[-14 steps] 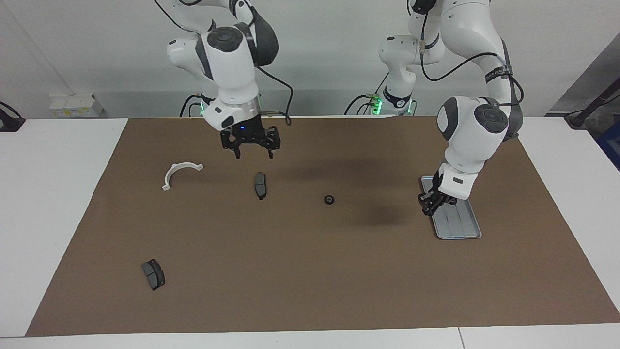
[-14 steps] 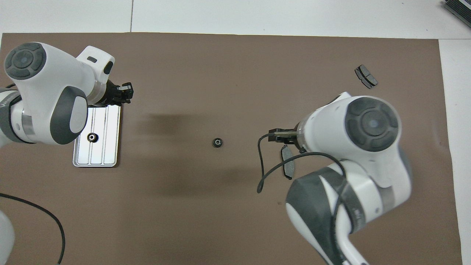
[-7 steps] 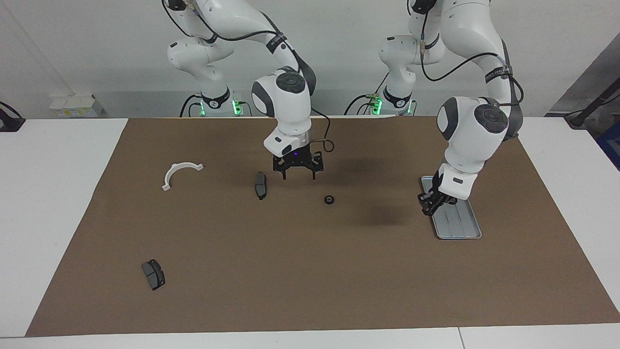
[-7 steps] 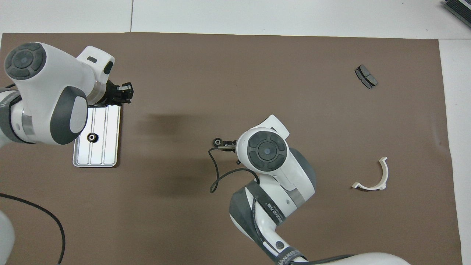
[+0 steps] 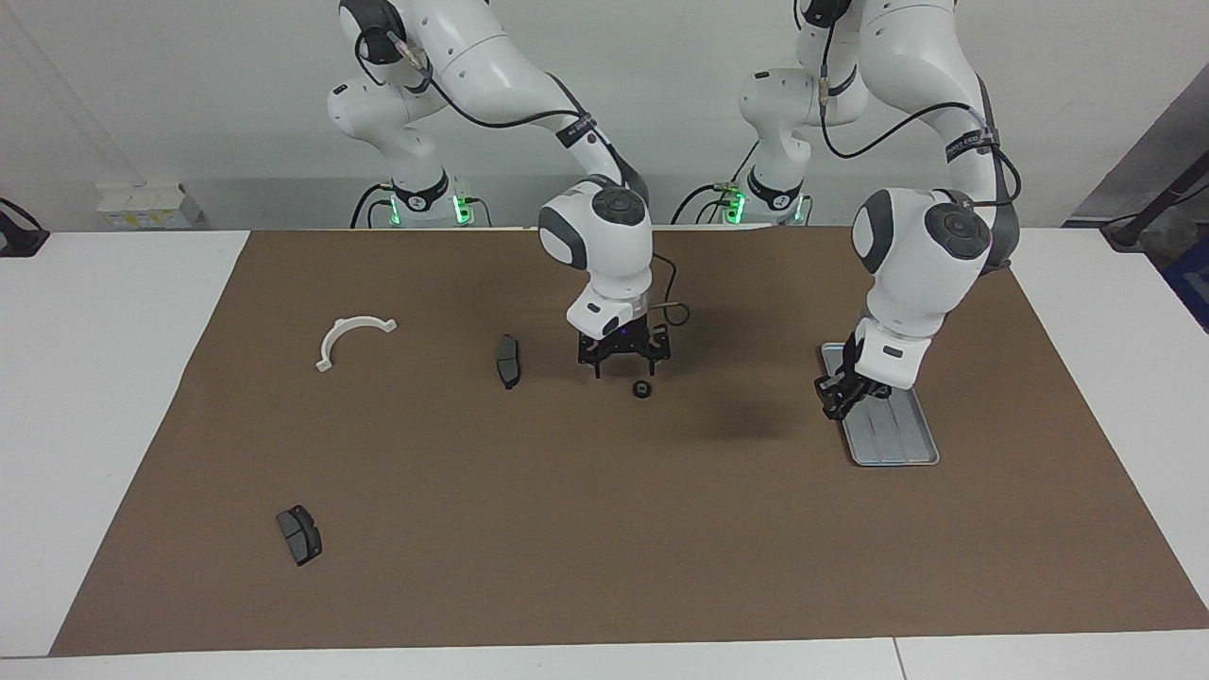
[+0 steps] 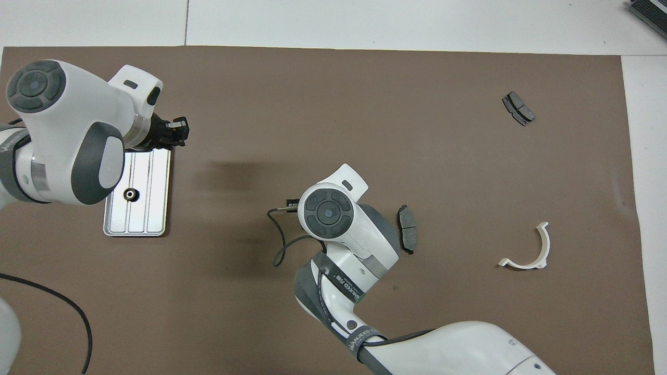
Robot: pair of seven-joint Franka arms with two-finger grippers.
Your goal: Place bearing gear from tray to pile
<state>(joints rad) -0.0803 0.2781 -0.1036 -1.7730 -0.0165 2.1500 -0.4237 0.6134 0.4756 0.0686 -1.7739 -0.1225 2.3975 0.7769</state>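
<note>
Landmark: I place everything against the flat silver-grey ridged metal tray (image 5: 893,425) (image 6: 158,208), which lies on the brown mat (image 5: 604,529) (image 6: 333,104) toward the left arm's end of the surface.
Gear on tray: I see one small black ring-shaped bearing gear (image 6: 130,194) lying inside the tray near its middle in the overhead view; in the facing view the left arm hides it.
Gear on mat: a second small black bearing gear (image 5: 641,388) lies flat on the mat, well apart from the tray toward the right arm's end; in the overhead view the right arm covers it.
Right gripper (image 5: 623,367): I see it low over the mat, just beside the loose gear on the robots' side. Its jaws point down and stand spread apart, holding nothing.
Left gripper (image 5: 841,397) (image 6: 174,130): it hovers over the tray's edge, at the end farther from the robots. I cannot tell how its jaws stand.
Pile, near pad: a dark grey brake pad (image 5: 507,361) (image 6: 407,235) lies farther from the tray than the loose gear.
Pile, bracket: a white curved half-ring bracket (image 5: 351,337) (image 6: 529,249) lies farther still from the tray, toward the right arm's end.
Pile, far pad: a second dark grey brake pad (image 5: 299,535) (image 6: 518,108) lies well apart from the tray, farther from the robots than it.
</note>
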